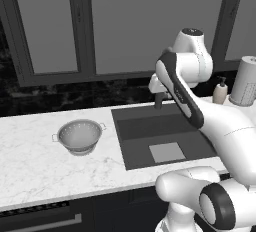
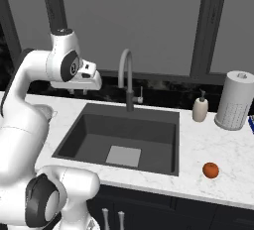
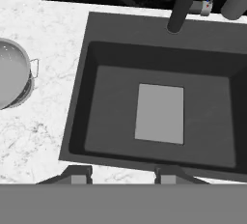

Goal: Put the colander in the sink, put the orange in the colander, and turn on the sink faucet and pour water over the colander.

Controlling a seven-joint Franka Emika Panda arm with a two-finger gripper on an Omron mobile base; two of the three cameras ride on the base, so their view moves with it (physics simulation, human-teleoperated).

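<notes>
Hand view: unmarked colander (image 3: 12,73), sink (image 3: 111,117)

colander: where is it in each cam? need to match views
Left base view: colander sits left of centre on the counter, left of the sink.
Right base view: I cannot make it out; the arm covers the counter left of the sink.
Hand view: cut by the left edge, on the counter left of the sink.
Shared landmark: the light square at the sink bottom.
</notes>
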